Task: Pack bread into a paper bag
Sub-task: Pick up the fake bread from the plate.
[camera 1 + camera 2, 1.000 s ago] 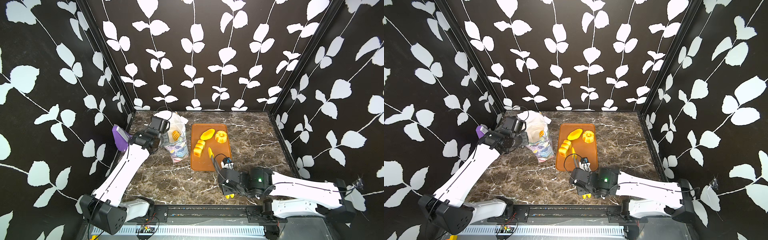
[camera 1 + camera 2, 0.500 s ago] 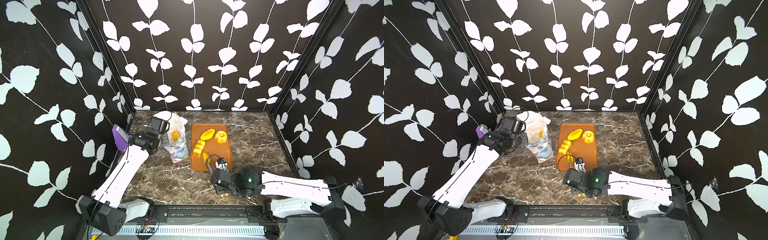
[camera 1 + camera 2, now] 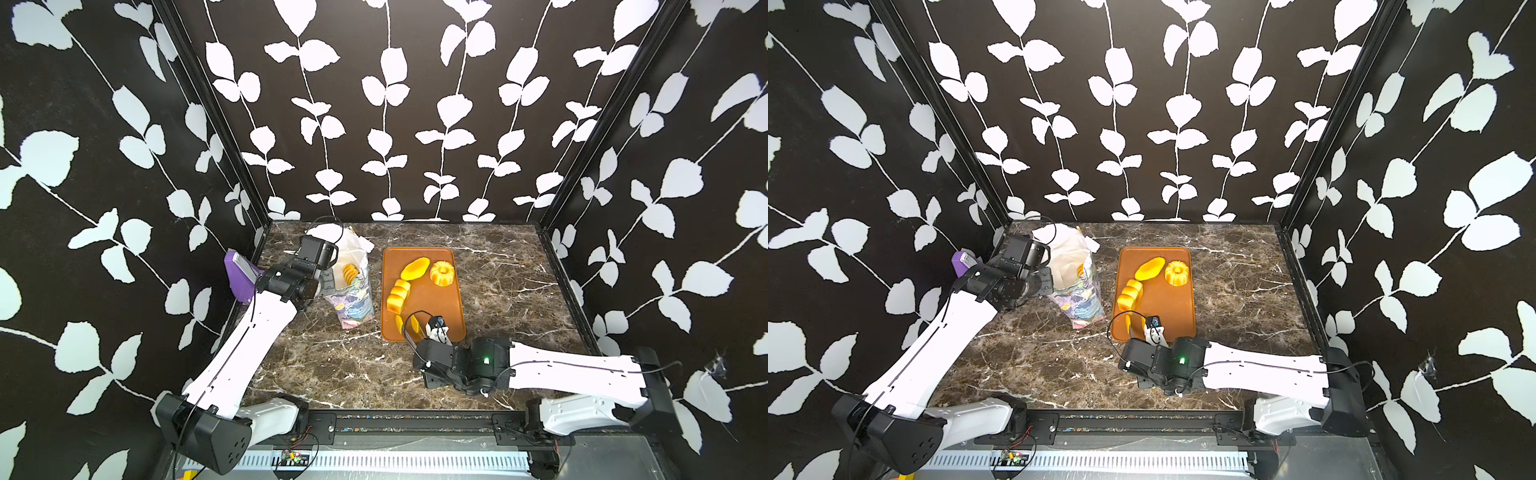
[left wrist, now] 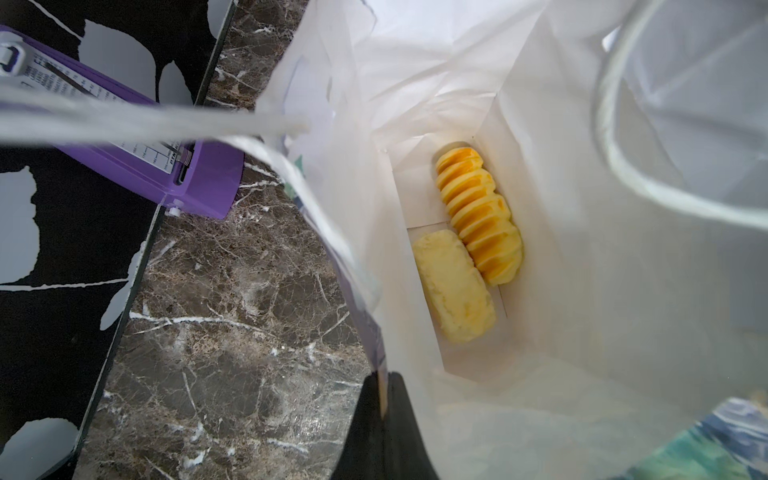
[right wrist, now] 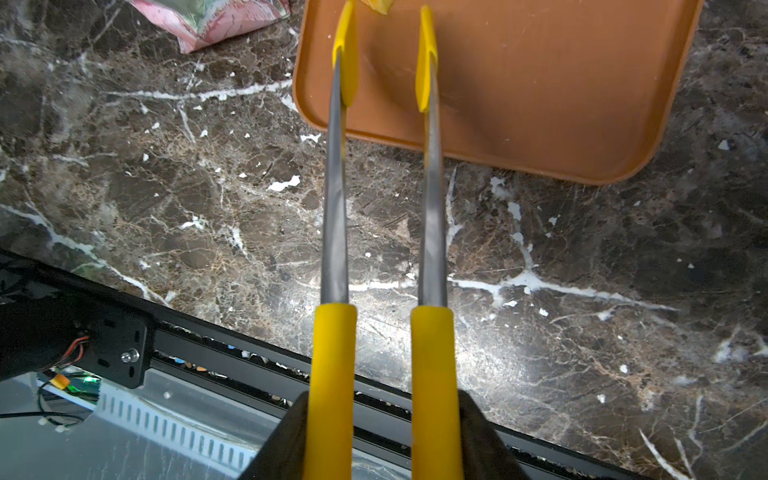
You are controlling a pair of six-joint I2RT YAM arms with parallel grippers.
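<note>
Sits further left than a second ago, right gripper (image 5: 382, 434) jaws clamped on tongs (image 5: 334, 232), blades sprung apart over tray (image 5: 540, 104) ahead. Pinches paper bag (image 4: 561, 291) rim between closed left gripper (image 4: 380, 419) jaws; two bread (image 4: 478, 216) pieces inside beyond them, three past the tong tips.

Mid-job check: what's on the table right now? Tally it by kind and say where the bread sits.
Bread: 5 (2 in the bag, 3 on the tray)
Bag: 1
Tray: 1
Pair of tongs: 1
Purple box: 1
Total: 9
</note>
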